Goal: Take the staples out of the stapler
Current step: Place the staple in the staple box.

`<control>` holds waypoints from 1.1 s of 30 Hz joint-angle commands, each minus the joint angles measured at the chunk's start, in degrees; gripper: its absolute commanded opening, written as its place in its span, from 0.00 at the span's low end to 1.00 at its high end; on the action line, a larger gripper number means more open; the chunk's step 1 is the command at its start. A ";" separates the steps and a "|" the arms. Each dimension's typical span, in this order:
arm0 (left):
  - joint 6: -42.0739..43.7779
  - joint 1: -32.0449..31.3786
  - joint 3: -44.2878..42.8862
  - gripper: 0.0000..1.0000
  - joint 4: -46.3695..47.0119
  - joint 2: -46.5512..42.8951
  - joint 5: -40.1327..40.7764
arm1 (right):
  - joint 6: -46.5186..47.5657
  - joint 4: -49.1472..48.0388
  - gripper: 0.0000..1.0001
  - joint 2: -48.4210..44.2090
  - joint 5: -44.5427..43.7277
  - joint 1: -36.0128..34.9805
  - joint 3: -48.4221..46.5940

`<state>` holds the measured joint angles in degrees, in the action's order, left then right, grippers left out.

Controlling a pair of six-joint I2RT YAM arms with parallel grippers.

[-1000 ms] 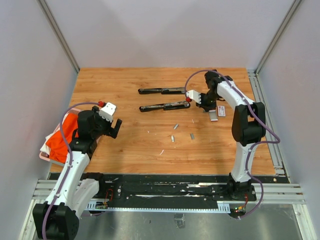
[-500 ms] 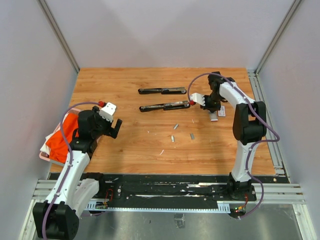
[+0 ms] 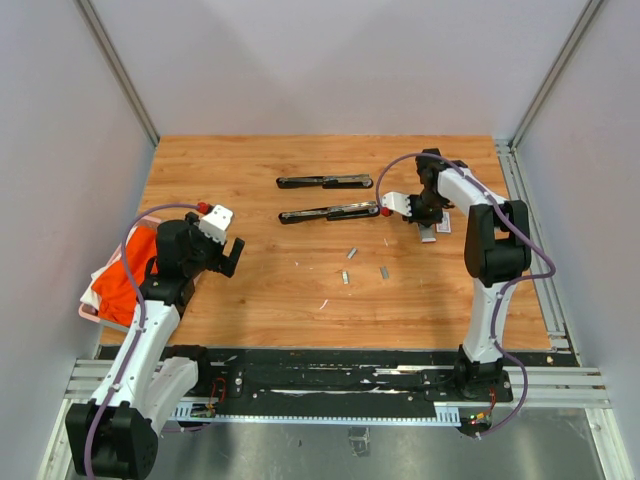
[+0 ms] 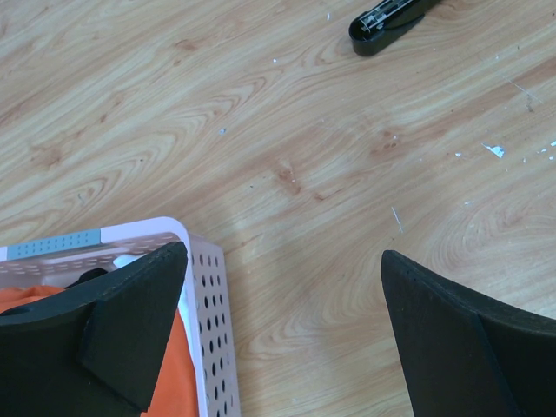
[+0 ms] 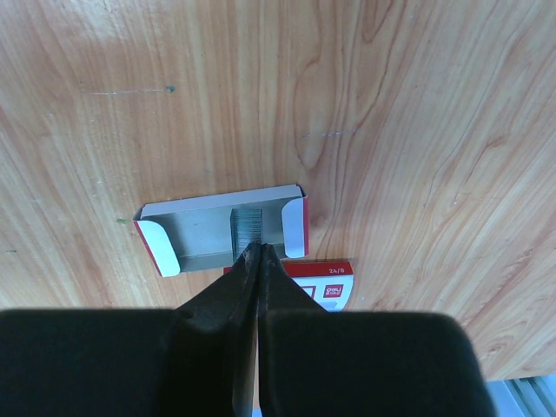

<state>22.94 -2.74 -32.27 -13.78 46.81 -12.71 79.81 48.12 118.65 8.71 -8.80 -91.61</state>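
Pressed flat together, tip to tip with no gap: the right fingers (image 5: 258,265). Poised at the near rim of an open cardboard tray (image 5: 187,230), white inside with red end flaps, lying flat on the worktop (image 5: 417,104). Touching, or just short of, the end of a silvery block of staples (image 5: 249,224) inside that tray; cannot tell which. Cannot tell either of anything pinched between the tips. Just beside the tray, partly hidden behind the fingers, a white box sleeve (image 5: 323,287) with red print.

Spread wide and gripping nothing: the left fingers (image 4: 161,287). Hanging above bare wood, next to the corner of a pink perforated basket (image 4: 208,330) with orange cloth (image 4: 187,382) inside.

Seen from above, farther out: two black staplers opened out flat and roughly parallel. Near stapler (image 3: 330,212) with its right end close to the right wrist, far stapler (image 3: 325,182) behind it, both well apart from the left arm. Between the near stapler and the arm bases, three loose staple strips (image 3: 352,253), short and grey, lying on the wood, near each other but not touching.
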 commanded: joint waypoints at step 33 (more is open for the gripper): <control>0.53 0.29 0.32 0.98 1.56 0.30 -0.35 | -0.22 -2.81 0.14 -1.98 0.41 0.98 1.41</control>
<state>23.11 -2.74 -32.27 -13.78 47.13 -12.71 79.77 44.77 119.59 8.75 -8.58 -90.65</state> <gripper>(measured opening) 0.982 0.126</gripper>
